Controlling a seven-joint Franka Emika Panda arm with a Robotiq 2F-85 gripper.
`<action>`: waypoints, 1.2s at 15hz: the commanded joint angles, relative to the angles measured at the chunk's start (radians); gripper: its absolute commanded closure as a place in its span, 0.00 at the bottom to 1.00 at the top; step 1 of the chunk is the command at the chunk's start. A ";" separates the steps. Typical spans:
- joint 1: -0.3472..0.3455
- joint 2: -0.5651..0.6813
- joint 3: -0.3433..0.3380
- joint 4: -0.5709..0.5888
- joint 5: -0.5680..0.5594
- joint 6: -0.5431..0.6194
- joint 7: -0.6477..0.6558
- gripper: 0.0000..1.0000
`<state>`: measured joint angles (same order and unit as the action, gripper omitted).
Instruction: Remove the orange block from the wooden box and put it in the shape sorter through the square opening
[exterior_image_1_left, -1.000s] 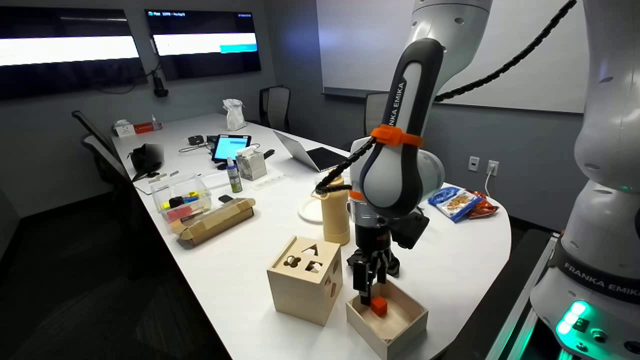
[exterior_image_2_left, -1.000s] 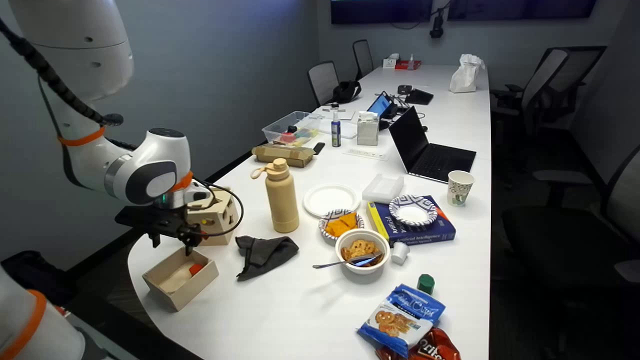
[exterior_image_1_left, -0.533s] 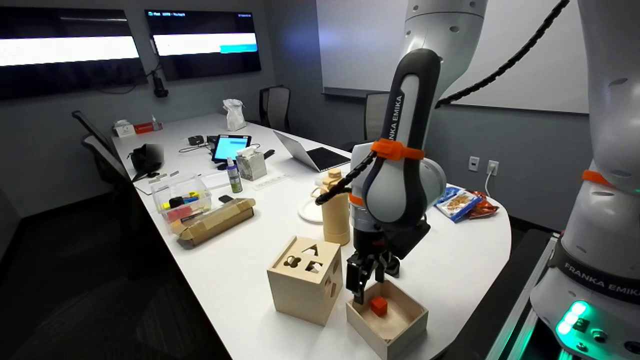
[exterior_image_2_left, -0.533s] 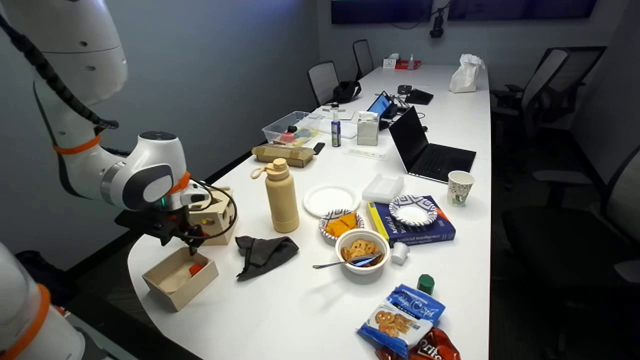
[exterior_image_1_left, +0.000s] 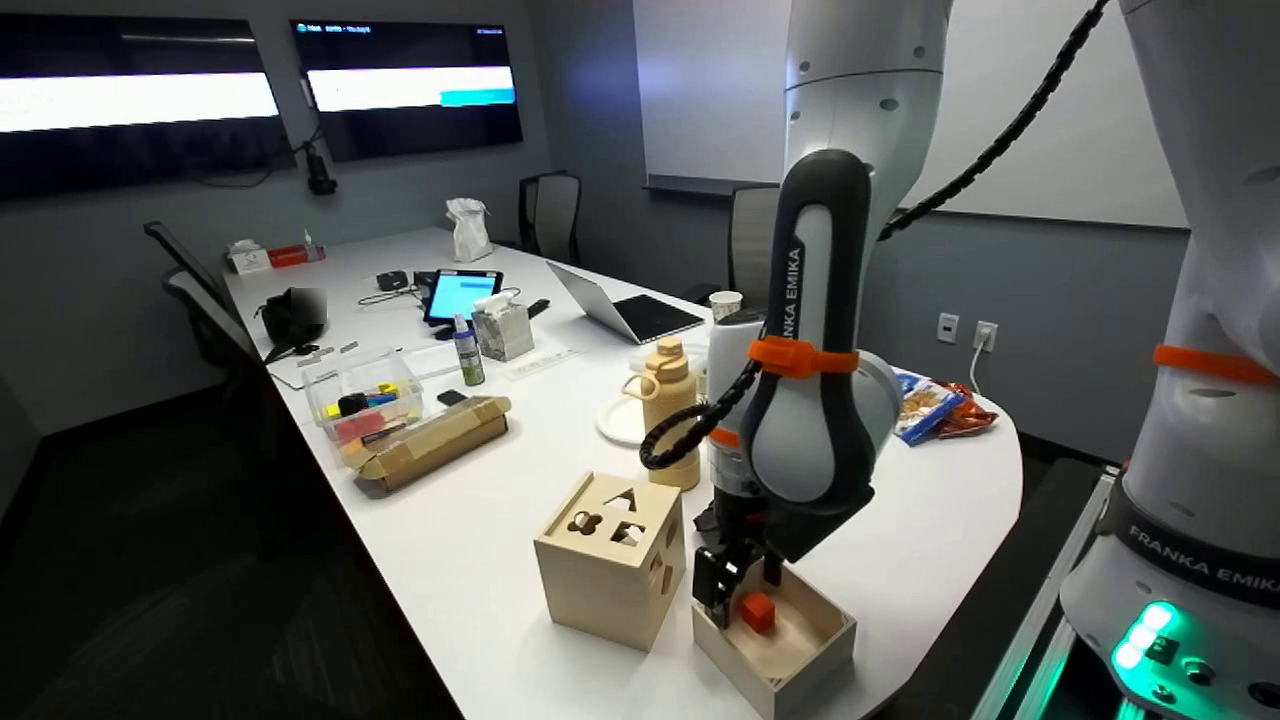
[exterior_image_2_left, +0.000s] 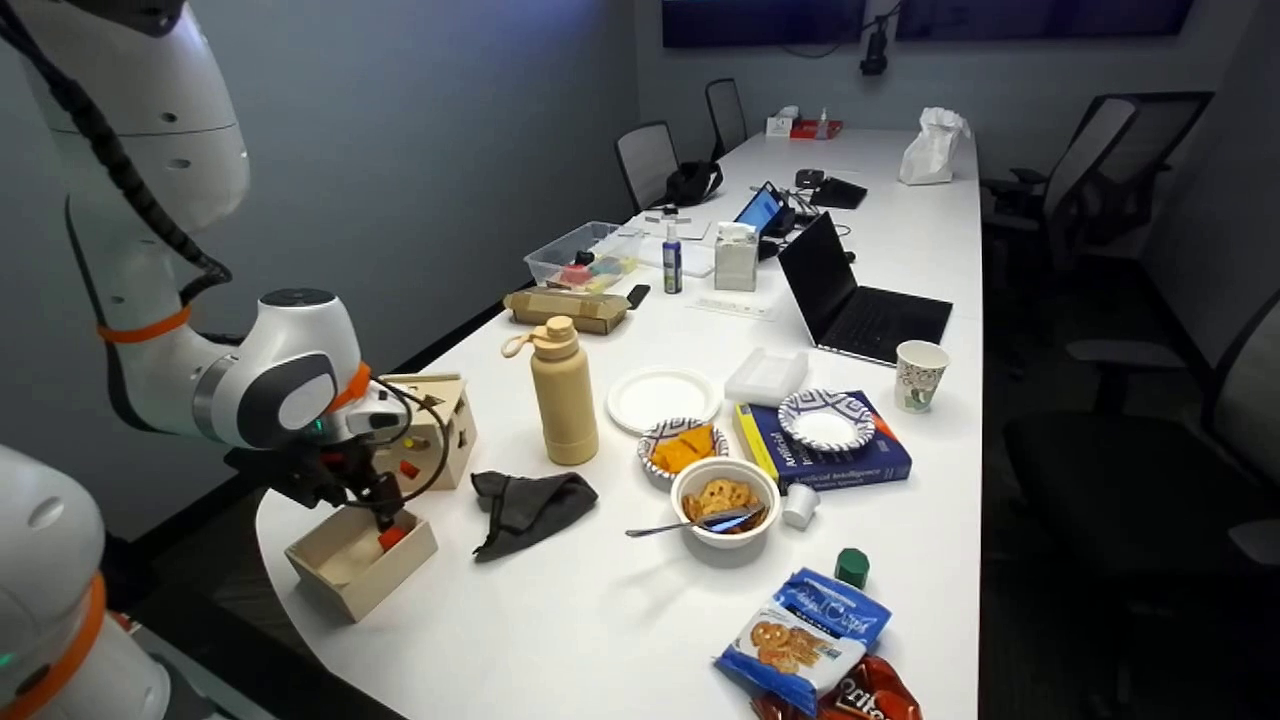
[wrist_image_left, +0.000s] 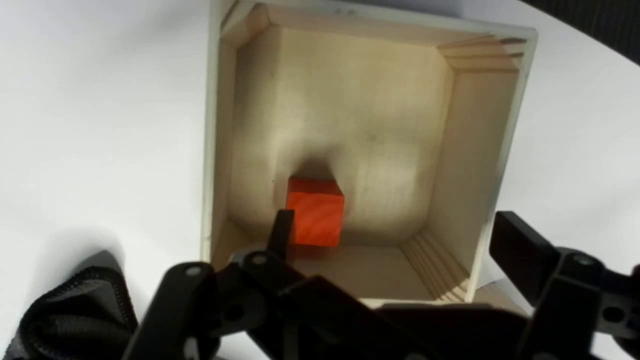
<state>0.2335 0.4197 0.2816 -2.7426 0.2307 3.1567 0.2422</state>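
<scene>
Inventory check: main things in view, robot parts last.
table: one, white, central
shape sorter: one, pale, on table
wooden box: one, pale, beside shape sorter
orange block: one, orange, inside wooden box
cloth: one, dark grey, on table
bottle: one, tan, on table
plate: one, white, beside bottle
book: one, blue, on table
bowls: three, white or patterned, on table and book
snack bags: two, blue and red, on table
laptop: one, dark, on table
cardboard box: one, brown, on table
chairs: several, dark, around table
arm: one, white, over table
tool: one, black, open, at wooden box
</scene>
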 joint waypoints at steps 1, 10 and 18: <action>0.024 0.053 -0.013 0.000 0.014 0.085 0.058 0.00; -0.041 0.128 0.025 -0.001 0.003 0.254 0.107 0.00; -0.012 0.178 0.050 -0.003 0.032 0.357 0.191 0.00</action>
<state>0.2016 0.5628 0.3144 -2.7451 0.2320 3.4536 0.3888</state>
